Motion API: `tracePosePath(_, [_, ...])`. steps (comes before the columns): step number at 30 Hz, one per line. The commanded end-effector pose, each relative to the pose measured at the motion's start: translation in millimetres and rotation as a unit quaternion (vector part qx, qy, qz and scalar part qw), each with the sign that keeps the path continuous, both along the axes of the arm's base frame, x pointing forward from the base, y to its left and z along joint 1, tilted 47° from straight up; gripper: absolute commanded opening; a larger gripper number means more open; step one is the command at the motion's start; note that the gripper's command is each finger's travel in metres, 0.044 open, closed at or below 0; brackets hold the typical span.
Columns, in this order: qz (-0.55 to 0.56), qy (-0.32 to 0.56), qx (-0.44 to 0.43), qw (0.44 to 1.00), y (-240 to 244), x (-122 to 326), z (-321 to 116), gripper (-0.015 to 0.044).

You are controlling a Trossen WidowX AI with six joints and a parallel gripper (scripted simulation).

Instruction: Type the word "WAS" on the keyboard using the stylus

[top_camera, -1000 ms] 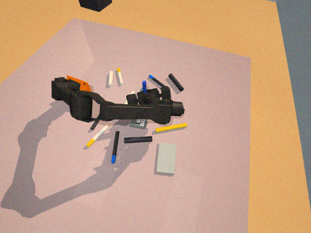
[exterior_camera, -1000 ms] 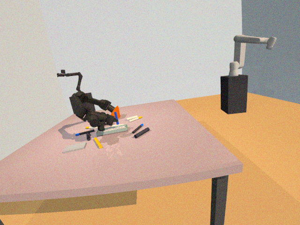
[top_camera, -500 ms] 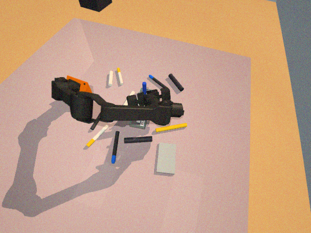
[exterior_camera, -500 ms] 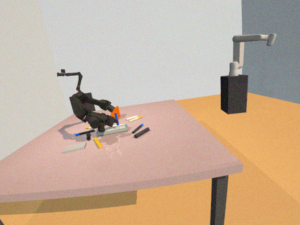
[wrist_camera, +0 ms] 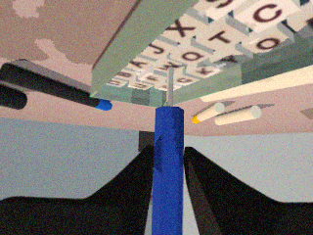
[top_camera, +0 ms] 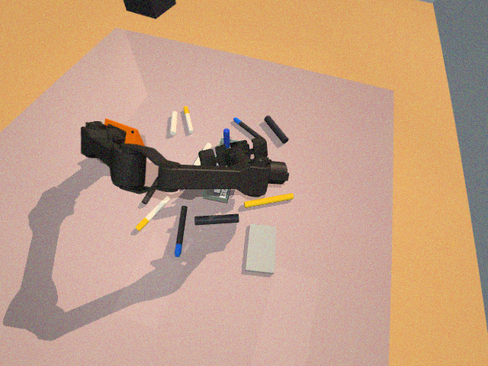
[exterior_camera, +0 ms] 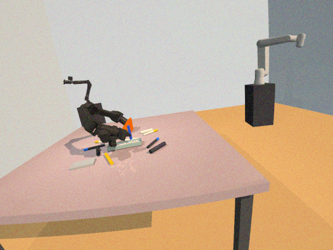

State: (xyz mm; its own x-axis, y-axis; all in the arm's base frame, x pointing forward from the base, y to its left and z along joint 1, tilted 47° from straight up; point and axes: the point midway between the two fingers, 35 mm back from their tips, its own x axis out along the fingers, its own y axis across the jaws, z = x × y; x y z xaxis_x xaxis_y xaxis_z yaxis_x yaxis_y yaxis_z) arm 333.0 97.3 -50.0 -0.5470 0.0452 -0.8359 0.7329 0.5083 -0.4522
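Note:
My gripper [top_camera: 226, 149] [exterior_camera: 129, 135] [wrist_camera: 168, 153] is shut on the blue stylus [top_camera: 226, 135] [exterior_camera: 129, 129] [wrist_camera: 168, 127]. The thin grey tip points down at the green-framed keyboard [top_camera: 215, 199] [exterior_camera: 125, 146] [wrist_camera: 131, 44], which the arm largely hides in the top view. In the wrist view the tip overlaps the lower part of the W key [wrist_camera: 169, 64]; whether it touches or presses the key cannot be told. The A key [wrist_camera: 139, 64] is left of W. A letter that looks like S [wrist_camera: 220, 2] is cut by the top edge.
Black markers [top_camera: 276, 129] [top_camera: 216, 219], blue-ended markers [top_camera: 181, 228] [exterior_camera: 152, 142] and white sticks [top_camera: 173, 123] lie around the keyboard. A yellow stick [top_camera: 268, 200] [exterior_camera: 109, 158] and a grey block [top_camera: 260, 248] [exterior_camera: 82, 163] lie nearby. An orange piece [top_camera: 128, 132] [exterior_camera: 128, 125] stands beyond the keyboard.

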Motion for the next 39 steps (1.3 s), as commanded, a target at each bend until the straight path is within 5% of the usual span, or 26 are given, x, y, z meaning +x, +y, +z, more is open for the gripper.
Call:
tracePosePath(1, [0.001, -0.001, 0.0, 1.0, 9.1, -0.4, 8.5, 0.0081])
tracePosePath(9, [0.006, 0.0, 0.001, 1.0, 24.7, -3.6, 22.1, 0.0084])
tracePosePath(19, [0.006, 0.0, 0.001, 1.0, 24.9, -3.2, 22.1, 0.0])
tracePosePath(39, [0.001, 0.0, 0.001, 1.0, 20.8, 17.5, 6.7, 0.0])
